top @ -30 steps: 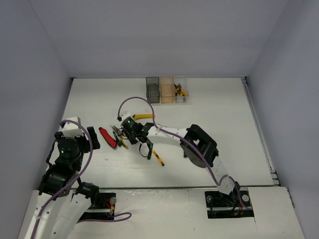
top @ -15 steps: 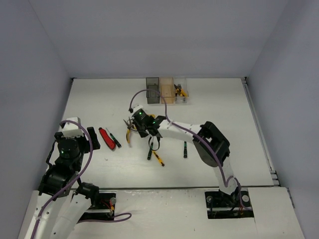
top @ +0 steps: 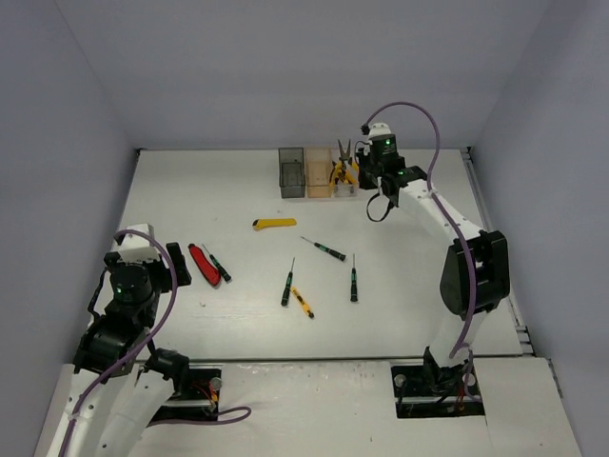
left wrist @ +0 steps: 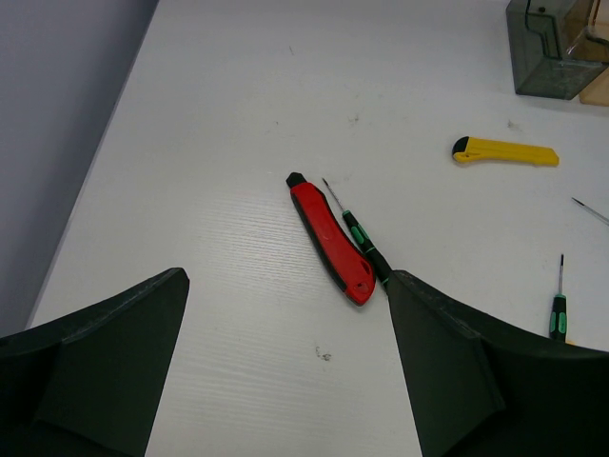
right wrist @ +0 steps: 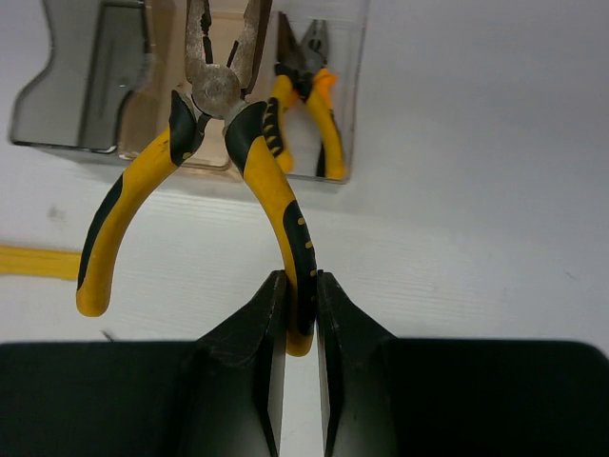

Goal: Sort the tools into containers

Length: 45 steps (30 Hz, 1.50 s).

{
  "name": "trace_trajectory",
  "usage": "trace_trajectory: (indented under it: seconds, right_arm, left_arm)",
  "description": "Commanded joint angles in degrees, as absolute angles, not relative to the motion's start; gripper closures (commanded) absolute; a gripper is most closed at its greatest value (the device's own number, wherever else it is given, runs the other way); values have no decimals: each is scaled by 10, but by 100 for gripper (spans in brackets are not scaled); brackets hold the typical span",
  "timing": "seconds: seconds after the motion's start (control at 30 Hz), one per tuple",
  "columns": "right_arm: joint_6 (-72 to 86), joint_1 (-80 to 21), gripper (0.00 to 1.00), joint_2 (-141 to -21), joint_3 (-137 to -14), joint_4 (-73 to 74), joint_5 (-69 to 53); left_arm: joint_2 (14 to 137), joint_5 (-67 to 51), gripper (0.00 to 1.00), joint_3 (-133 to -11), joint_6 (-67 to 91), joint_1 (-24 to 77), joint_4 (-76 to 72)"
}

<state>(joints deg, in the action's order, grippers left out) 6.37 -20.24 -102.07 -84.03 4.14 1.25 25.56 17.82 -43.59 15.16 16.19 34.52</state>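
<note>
Yellow-and-black-handled pliers (right wrist: 262, 162) are hanging from your right gripper (right wrist: 300, 295), which is pinching one handle near its end while the other handle is splaying free. You are holding them above the row of bins at the worktop's far edge. In the wrist view their head is lying over the orange-tinted bin (right wrist: 162, 57), just beside the clear bin (right wrist: 347, 86). The smoky grey bin (top: 291, 171) is standing at the row's left end.

A second pair of pliers (right wrist: 309, 86) is already lying in the clear bin, so you are probably mid-delivery. The next move likely calls for shifting toward that bin, lowering, and only then opening. The spread handles may catch a narrow rim.

Your left gripper (left wrist: 285, 281) is waiting near the left edge, fingers spread wide and holding nothing. Ahead of it, a red-handled cutter (left wrist: 331, 240) is touching a green-and-black screwdriver (left wrist: 362, 243). A yellow utility knife (top: 274, 223) is lying toward the far edge. Thin screwdrivers (top: 324, 248) are lying scattered across the middle.

All of it is sitting on a white worktop (top: 428, 276), which looks lightly grained and scuffed in the left wrist view. Plain pale grey walls (top: 285, 67) are closing it in on three sides.
</note>
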Motion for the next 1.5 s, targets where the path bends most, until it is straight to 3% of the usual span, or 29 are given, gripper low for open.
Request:
trace_trajectory:
  seconds: [0.0, 0.43, 0.97, 1.47]
  right_arm:
    - [32, -178, 100, -1050, -895, 14, -38]
    - [21, -152, 100, -1156, -970, 15, -32]
    - [45, -137, 100, -1198, -1009, 24, -31]
    - [49, -138, 89, -1223, -1039, 33, -33]
  left_arm:
    - [269, 178, 18, -451, 149, 162, 327]
    - [272, 177, 18, -451, 149, 162, 327]
    - [275, 173, 18, -452, 149, 162, 326]
    - [279, 173, 18, -452, 149, 162, 326]
